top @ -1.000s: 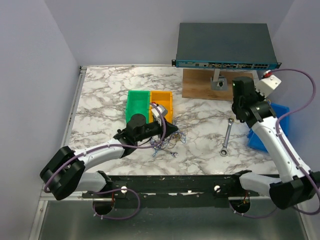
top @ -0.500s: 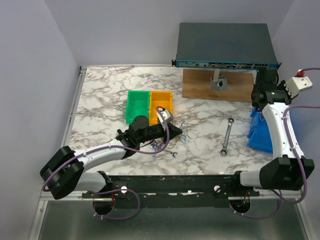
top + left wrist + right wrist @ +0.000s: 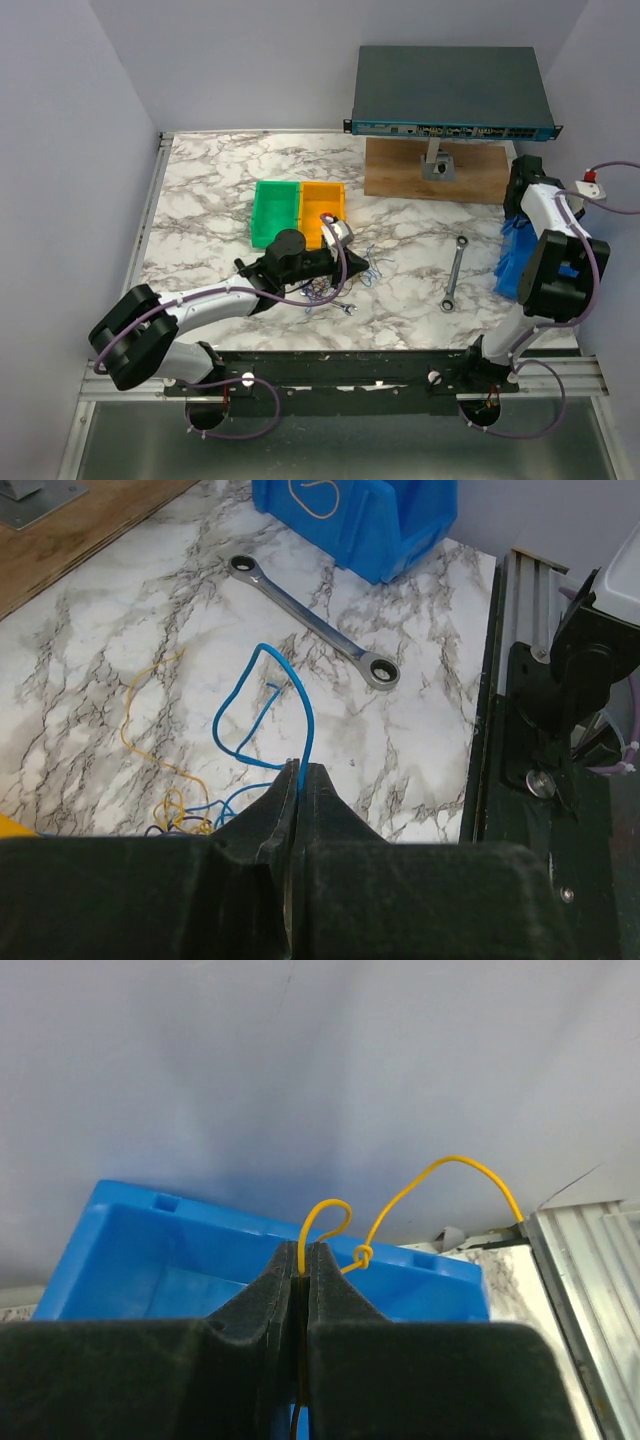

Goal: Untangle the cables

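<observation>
Your left gripper (image 3: 298,770) is pinched tight on one thin blue wire (image 3: 264,646), which loops up stiffly just past its black fingertips. The rest of the cables (image 3: 328,288), a loose tangle of blue and yellow strands, lies on the marbled table (image 3: 90,610) just below and to the left of that gripper in its wrist view. Beyond the gripper a polished steel wrench (image 3: 310,625) with a ring end lies flat, and past it stands a glossy blue plastic bin (image 3: 400,540). Your right gripper (image 3: 304,1250) is closed on a thin yellow wire (image 3: 440,1165) with a small knot, held over that blue bin. Close beside the left gripper's wrist, a green bin (image 3: 275,212) and an orange bin (image 3: 322,205) sit side by side. Farthest back, the flat grey network switch (image 3: 450,90) rests above a wooden board (image 3: 400,170); its front print is too small to read.
</observation>
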`<state>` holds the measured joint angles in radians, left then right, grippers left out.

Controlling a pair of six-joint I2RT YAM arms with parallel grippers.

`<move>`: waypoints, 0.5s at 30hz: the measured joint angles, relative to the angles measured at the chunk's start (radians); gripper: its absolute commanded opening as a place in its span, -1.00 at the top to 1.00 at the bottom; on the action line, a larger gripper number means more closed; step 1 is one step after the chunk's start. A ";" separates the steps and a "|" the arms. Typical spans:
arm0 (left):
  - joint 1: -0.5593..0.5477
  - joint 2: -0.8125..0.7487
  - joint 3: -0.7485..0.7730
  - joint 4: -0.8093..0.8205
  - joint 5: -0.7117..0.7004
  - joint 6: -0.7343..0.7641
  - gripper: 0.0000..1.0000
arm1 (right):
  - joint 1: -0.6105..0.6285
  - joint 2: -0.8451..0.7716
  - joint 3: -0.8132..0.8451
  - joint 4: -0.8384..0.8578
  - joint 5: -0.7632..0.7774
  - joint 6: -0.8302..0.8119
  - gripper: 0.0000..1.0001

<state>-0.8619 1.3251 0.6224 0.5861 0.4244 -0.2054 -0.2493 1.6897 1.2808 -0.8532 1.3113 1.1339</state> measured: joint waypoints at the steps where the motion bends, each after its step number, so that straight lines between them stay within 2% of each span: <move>1: 0.000 0.005 0.002 0.000 0.001 0.000 1.00 | -0.006 0.027 0.019 -0.025 0.000 0.034 0.98; 6: -0.004 0.020 0.011 0.001 0.009 0.000 1.00 | -0.007 0.142 0.156 -0.218 -0.008 0.216 0.99; 9: -0.004 0.025 0.011 0.001 0.014 0.000 1.00 | -0.006 0.172 0.270 -0.308 -0.024 0.253 0.99; 12: -0.004 0.028 0.011 0.001 0.015 -0.001 1.00 | -0.006 0.136 0.325 -0.296 -0.065 0.187 0.99; 15: -0.004 0.030 0.012 0.001 0.016 -0.001 1.00 | -0.006 0.032 0.293 -0.177 -0.142 0.040 0.99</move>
<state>-0.8661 1.3552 0.6342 0.5873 0.4404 -0.2062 -0.2554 1.7218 1.5742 -1.0298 1.1698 1.1744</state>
